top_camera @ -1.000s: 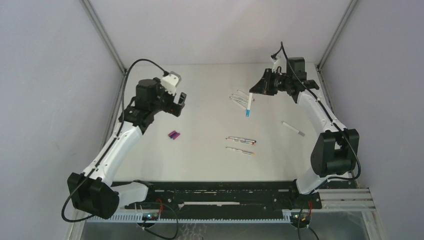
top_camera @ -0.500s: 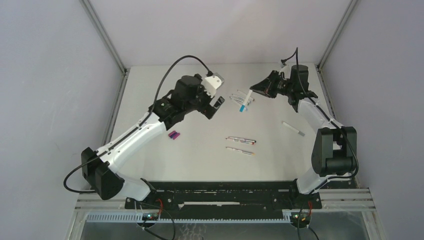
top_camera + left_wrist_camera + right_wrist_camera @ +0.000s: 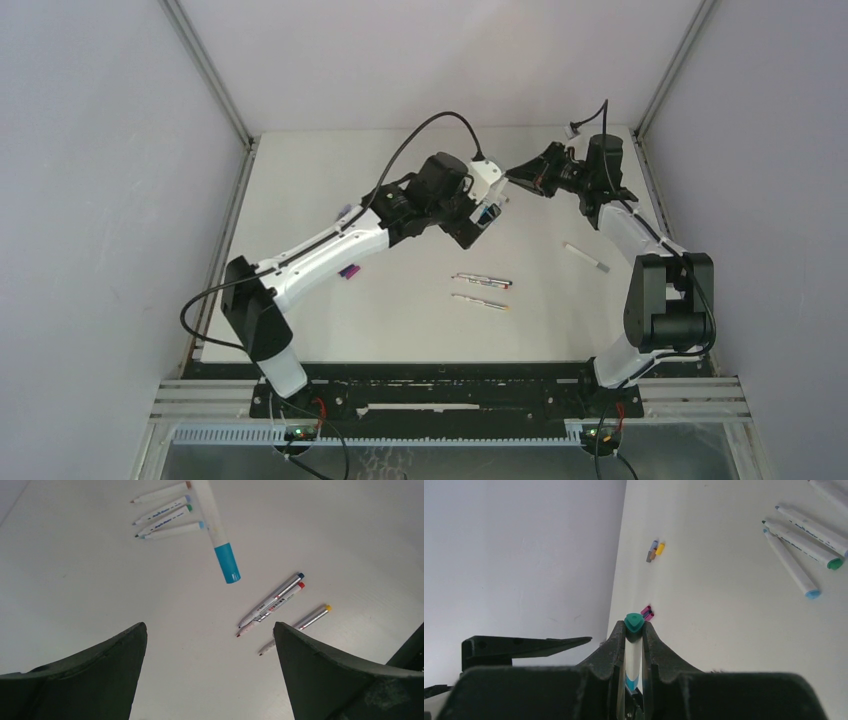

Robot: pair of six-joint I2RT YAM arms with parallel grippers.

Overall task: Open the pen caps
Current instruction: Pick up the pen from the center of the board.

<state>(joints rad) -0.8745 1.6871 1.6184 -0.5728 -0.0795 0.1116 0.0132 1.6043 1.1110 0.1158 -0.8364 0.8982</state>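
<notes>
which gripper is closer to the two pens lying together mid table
Left. The left gripper hangs open just beyond the two pens; the right gripper, shut on a blue-capped pen, is farther back toward the far edge.

left gripper (image 3: 484,217) swung right (jaws wide), reaching the held pen (image 3: 216,527)

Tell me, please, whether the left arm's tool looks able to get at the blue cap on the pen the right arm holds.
Probably yes: the left tool stands open, the blue cap of the pen hangs ahead of its gap, and nothing lies between them.
</notes>
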